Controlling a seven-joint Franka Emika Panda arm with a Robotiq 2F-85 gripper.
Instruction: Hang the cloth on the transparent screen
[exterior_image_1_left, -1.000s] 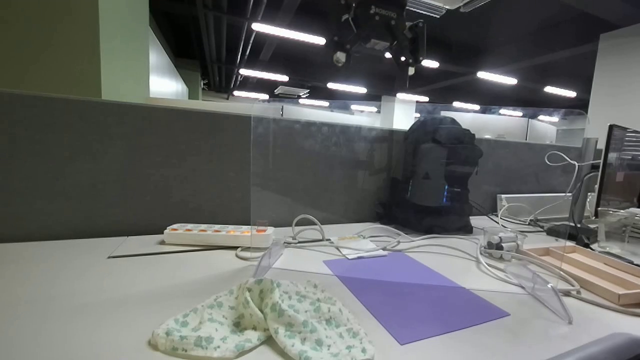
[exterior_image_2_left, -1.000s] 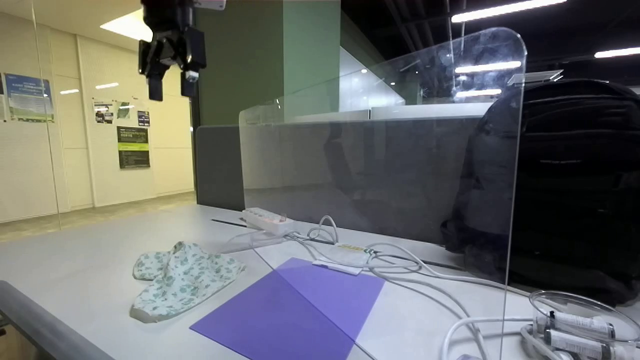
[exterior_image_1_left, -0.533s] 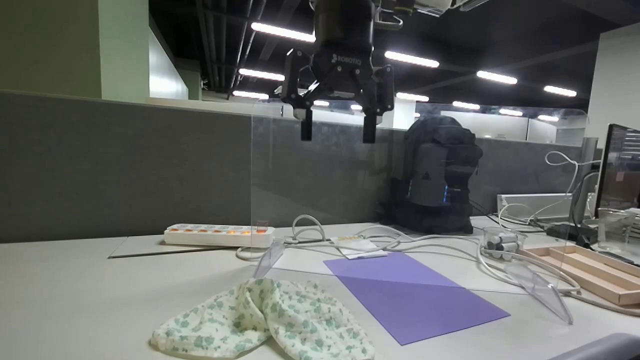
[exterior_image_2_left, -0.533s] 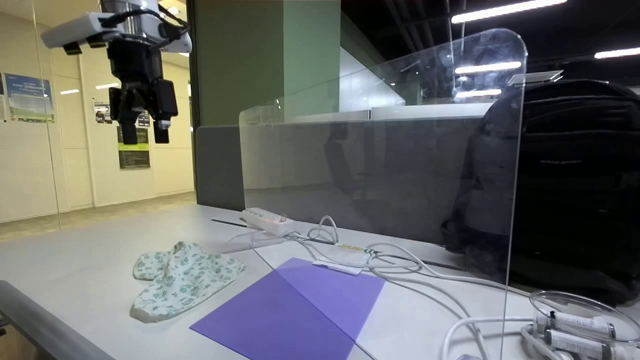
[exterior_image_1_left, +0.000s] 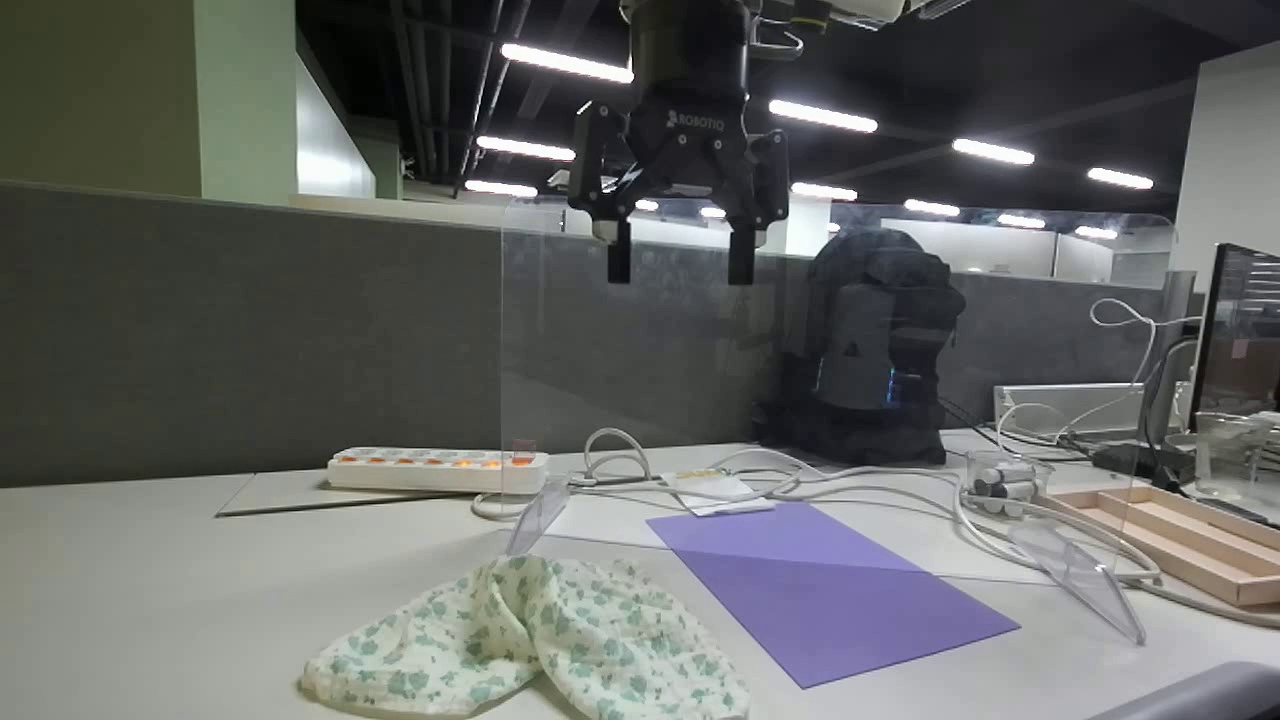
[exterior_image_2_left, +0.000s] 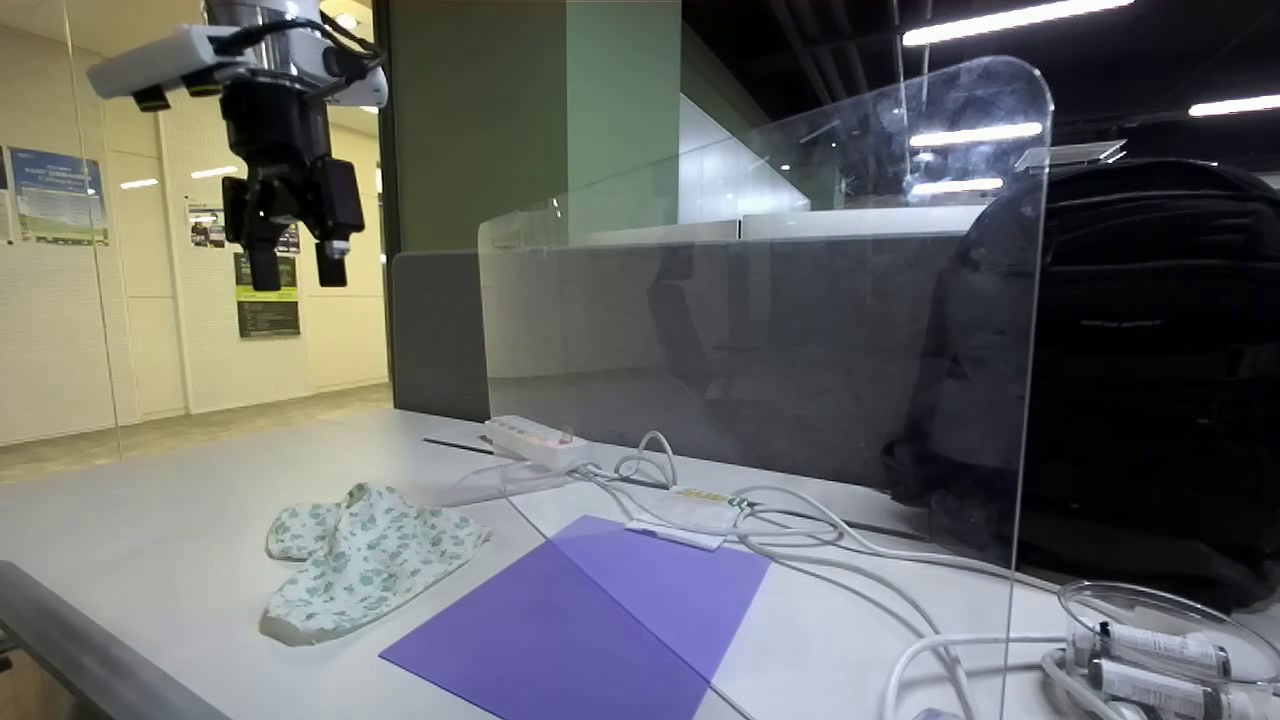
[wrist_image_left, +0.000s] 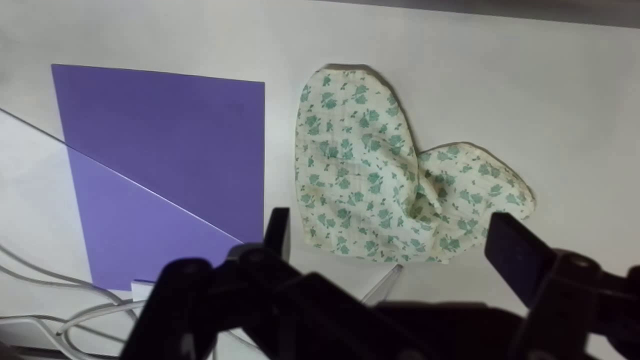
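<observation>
The cloth (wrist_image_left: 357, 165) lies crumpled on the surface (wrist_image_left: 540, 90), and the raised fold (exterior_image_2_left: 358, 512) between its two lobes looks the best place to pinch: it offers loose fabric to close on, and should leave some hanging on either side. Just beside the cloth are the purple sheet (wrist_image_left: 165, 130) and a clear foot (exterior_image_1_left: 538, 518) of the transparent screen (exterior_image_2_left: 780, 320), so a straight descent is wise, low enough to catch the fabric but without knocking that foot or pressing hard. The jaws hang well above, spread wide with nothing between them, which suits this approach; the step seems to be the reach for a grasp. After it, the cloth probably needs lifting clear of the screen's top edge before going across, so that it drapes over evenly.
</observation>
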